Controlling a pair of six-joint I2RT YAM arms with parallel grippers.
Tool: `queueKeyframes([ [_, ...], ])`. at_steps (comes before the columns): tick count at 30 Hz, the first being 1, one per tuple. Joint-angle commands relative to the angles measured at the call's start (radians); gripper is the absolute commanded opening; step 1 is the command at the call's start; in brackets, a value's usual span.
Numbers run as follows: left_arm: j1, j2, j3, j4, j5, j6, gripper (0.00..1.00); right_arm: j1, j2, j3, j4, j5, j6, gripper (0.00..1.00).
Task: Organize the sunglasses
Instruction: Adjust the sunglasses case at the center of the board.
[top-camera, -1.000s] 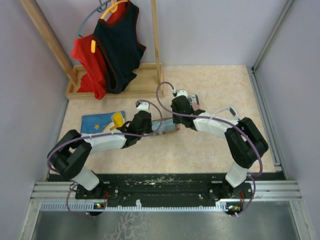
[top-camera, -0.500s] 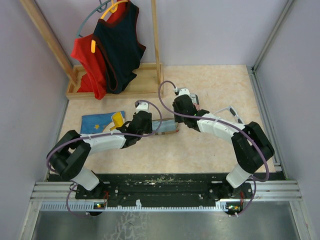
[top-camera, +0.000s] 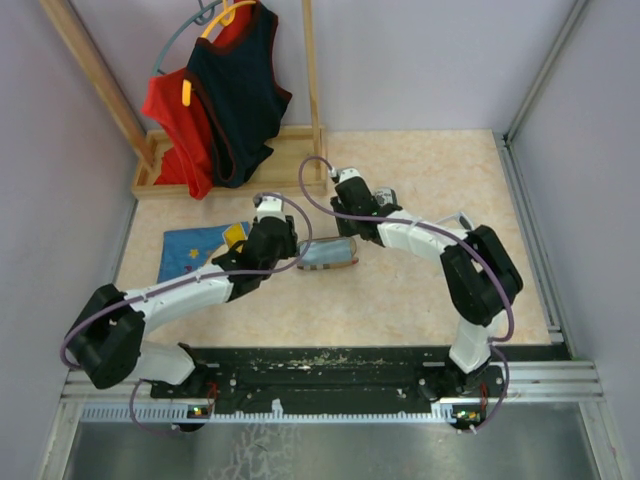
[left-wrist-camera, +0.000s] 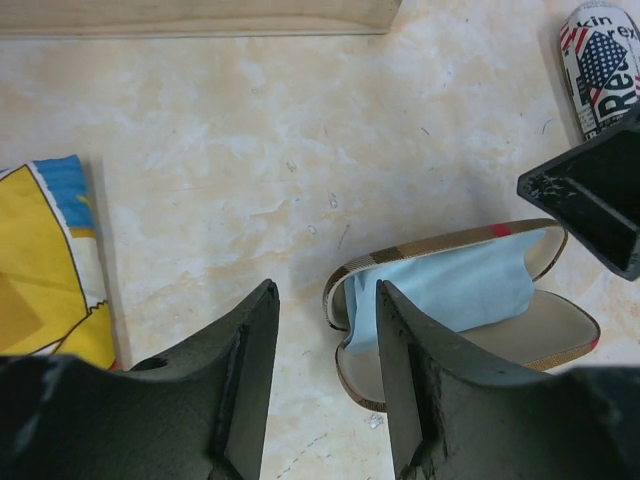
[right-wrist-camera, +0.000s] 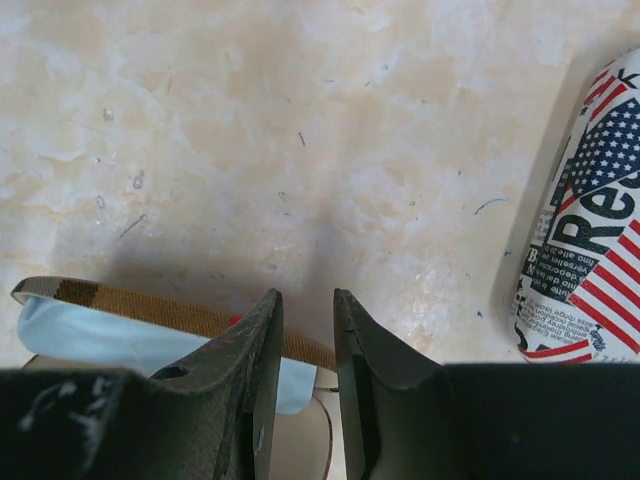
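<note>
No pair of sunglasses shows clearly; a thin white-grey piece (top-camera: 461, 217) lies by my right arm, too small to tell. The plaid case (top-camera: 328, 254) lies open with a light-blue cloth (left-wrist-camera: 450, 290) inside. My left gripper (top-camera: 290, 252) is open and empty, well above the case's left end (left-wrist-camera: 345, 300), its right finger over the rim. My right gripper (top-camera: 352, 222) is open by a narrow gap and empty, above the table just behind the case's lid rim (right-wrist-camera: 130, 303). The flag-print case (right-wrist-camera: 585, 230) lies shut to its right, also in the left wrist view (left-wrist-camera: 600, 60).
A blue and yellow printed cloth (top-camera: 195, 250) lies left of the left gripper, also in the left wrist view (left-wrist-camera: 40, 270). A wooden rack (top-camera: 290, 160) with a red and a dark top (top-camera: 235, 90) stands at the back left. Purple walls enclose the table.
My left arm has stretched out and its gripper moved a little back and left. My right gripper has drawn back and left, away from the plaid case, which now shows more fully.
</note>
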Motion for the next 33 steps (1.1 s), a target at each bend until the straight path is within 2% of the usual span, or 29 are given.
queueKeyframes([
  [1, 0.007, -0.054, -0.021, -0.051, -0.042, -0.020, 0.50, -0.011, 0.056, 0.100, -0.047, -0.012, -0.046, 0.27],
  [10, 0.008, -0.123, -0.061, -0.101, -0.057, -0.057, 0.51, -0.012, 0.100, 0.138, -0.120, 0.002, -0.059, 0.26],
  [33, 0.009, -0.202, -0.091, -0.112, -0.037, -0.087, 0.52, 0.023, -0.072, -0.033, -0.202, -0.142, 0.043, 0.26],
])
